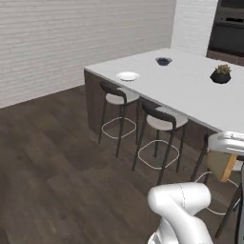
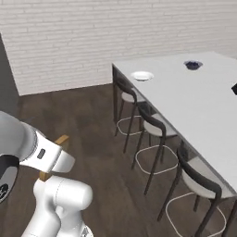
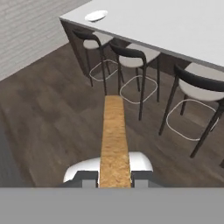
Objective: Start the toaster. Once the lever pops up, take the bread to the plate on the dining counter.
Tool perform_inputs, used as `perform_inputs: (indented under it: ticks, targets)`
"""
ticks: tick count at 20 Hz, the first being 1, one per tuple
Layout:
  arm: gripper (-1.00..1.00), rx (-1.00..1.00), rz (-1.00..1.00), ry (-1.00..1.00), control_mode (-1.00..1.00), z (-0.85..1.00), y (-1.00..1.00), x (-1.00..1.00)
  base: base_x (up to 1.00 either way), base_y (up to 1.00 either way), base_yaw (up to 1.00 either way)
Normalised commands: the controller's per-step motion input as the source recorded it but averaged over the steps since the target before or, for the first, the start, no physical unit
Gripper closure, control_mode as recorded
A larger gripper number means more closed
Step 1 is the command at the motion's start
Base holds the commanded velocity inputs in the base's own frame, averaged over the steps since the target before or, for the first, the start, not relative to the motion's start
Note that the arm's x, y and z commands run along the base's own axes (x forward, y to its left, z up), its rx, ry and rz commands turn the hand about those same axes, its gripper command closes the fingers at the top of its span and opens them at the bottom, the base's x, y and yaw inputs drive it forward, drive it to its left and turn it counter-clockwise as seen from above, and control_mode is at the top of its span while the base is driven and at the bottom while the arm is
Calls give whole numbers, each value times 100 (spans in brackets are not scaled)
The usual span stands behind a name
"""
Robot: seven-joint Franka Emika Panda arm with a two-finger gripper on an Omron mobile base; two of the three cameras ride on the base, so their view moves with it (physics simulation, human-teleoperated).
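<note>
From the left, the gripper (image 1: pixel 228 157) is holding the bread (image 1: pixel 222 167) near the stools (image 1: pixel 162 119); the plate (image 1: pixel 127 76) is sitting on the counter (image 1: pixel 190 90). From the right, the bread (image 2: pixel 58 143) is poking out by the wrist. In the hand view, the jaws are clamping the bread (image 3: pixel 115 140) edge-on.

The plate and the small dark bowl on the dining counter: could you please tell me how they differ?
The plate is white and flat, while the bowl is dark blue and deeper. The plate lies close to the counter's long edge above the stools, whereas the bowl sits further in from that edge. The plate looks somewhat wider than the bowl. Both are round, and both rest on the dining counter near the same end.
</note>
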Motion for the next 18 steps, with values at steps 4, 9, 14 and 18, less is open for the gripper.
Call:
perform_inputs:
  ticks: [4,9,14,18]
  targets:
    - [100,0,0,0,100,0,0,0,100,100,-41]
    - [100,0,0,0,100,0,0,0,100,100,-38]
    - [100,0,0,0,100,0,0,0,100,100,-41]
    - [100,0,0,0,100,0,0,0,100,100,-50]
